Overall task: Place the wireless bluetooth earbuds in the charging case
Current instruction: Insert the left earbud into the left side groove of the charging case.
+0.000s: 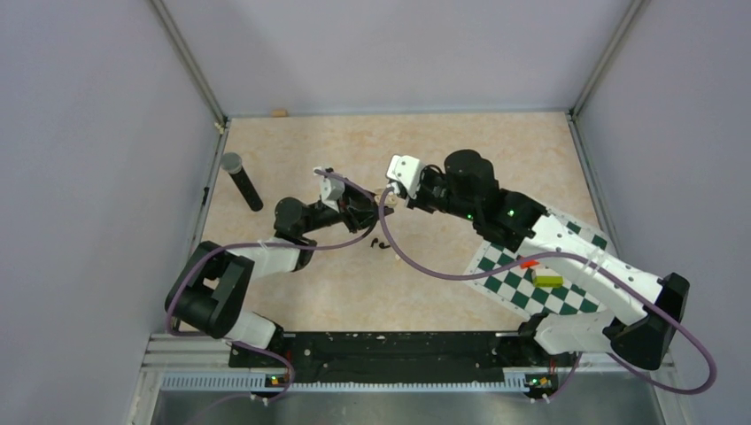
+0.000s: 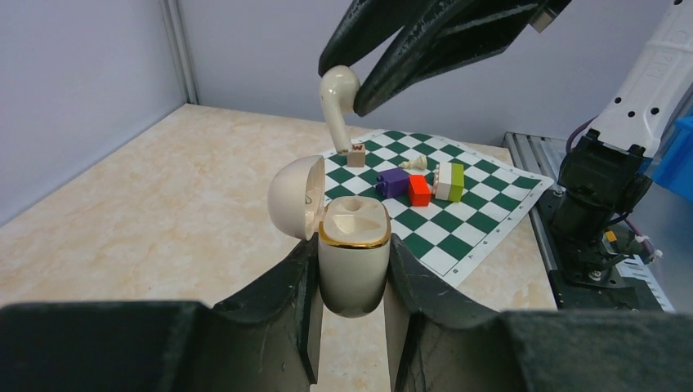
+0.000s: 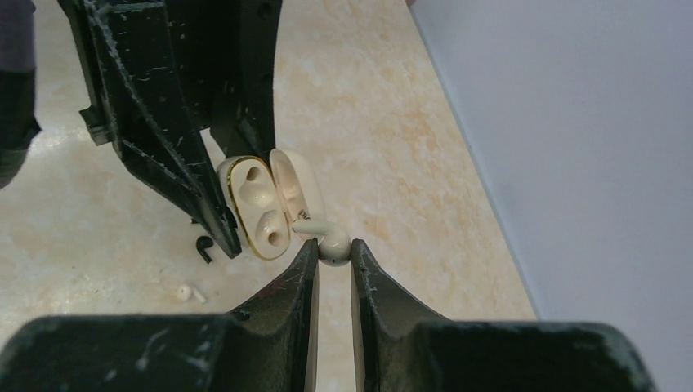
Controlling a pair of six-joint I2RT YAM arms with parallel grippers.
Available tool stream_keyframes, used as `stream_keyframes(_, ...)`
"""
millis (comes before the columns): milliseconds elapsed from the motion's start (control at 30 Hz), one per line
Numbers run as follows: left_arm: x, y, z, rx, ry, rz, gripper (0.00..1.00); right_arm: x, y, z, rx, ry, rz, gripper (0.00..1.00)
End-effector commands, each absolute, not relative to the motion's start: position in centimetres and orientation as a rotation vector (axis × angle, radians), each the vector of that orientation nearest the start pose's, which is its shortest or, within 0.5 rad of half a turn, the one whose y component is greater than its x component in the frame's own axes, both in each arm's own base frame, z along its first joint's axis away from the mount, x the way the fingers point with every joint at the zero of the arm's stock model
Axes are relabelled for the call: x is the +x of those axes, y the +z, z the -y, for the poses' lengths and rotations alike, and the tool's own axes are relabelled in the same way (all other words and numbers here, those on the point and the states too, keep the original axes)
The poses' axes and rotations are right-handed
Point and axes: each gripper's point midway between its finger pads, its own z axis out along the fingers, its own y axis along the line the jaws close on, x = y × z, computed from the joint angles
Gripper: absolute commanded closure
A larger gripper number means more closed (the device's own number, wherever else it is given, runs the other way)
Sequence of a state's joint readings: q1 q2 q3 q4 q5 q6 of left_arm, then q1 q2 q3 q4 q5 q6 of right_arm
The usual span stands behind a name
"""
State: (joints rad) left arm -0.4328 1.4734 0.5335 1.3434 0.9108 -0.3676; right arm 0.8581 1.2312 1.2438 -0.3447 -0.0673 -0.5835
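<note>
Cream-coloured and rimmed in gold, the charging case (image 2: 353, 282) was seen clamped upright between the fingers of the left pincer (image 2: 351, 245). It was held off the worktop (image 1: 425, 150) near its middle, with its lid (image 2: 292, 196) swung open to the left in the left wrist view. Both sockets appeared empty. One earbud (image 2: 337, 106), also cream, was pinched by its rounded head in the tightly closed right pincer (image 3: 333, 251). Its stem hung down just above and slightly beyond the far side of the case. Whether the stem brushed the lid could not be told. The second earbud could not be identified with certainty; a few tiny dark bits (image 1: 381, 244) were noticed on the worktop below.

The step in hand was judged to be the seating of the first bud. For this to be done well, the stem would need to be lined up over its socket before any lowering was begun, and the bud's tilt matched to the slant of the cavity. The descent should be kept slow and straight, with the open lid avoided. The case should be held steady by the left pincer, and the bud released only once the stem had slipped home. A push on a misaligned bud could twist the case in its grip.
</note>
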Motion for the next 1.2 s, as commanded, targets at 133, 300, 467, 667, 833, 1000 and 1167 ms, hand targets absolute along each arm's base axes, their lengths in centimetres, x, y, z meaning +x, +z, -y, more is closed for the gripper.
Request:
stream_keyframes(133, 26.4, 24.5, 28.8, 0.88, -1.196, -1.104, 1.0, 25.7, 32.3, -30.8, -1.288, 0.282, -1.334, 0.86)
stream_keyframes(300, 26.7, 24.4, 28.8, 0.864, -1.209, -1.126, 1.0, 25.2, 31.7, -31.4, -1.301, 0.304, -1.321, 0.87)
stream_keyframes(467, 26.7, 24.2, 28.9, 0.862, -1.217, -1.14, 1.0, 25.1, 31.3, -32.1, -1.289, 0.309, -1.318, 0.87)
stream_keyframes(667, 26.5, 24.4, 29.0, 0.869, -1.231, -1.136, 1.0, 25.5, 31.0, -32.6, -1.262, 0.295, -1.322, 0.86)
stream_keyframes(833, 26.4, 24.6, 29.0, 0.868, -1.237, -1.135, 1.0, 25.4, 30.5, -33.1, -1.272, 0.291, -1.323, 0.87)
stream_keyframes(1000, 26.4, 24.7, 29.0, 0.86, -1.248, -1.141, 1.0, 25.4, 30.0, -33.3, -1.28, 0.272, -1.324, 0.86)
stream_keyframes(1167, 26.3, 24.9, 29.0, 0.857, -1.259, -1.14, 1.0, 25.7, 29.4, -33.4, -1.282, 0.233, -1.32, 0.87)
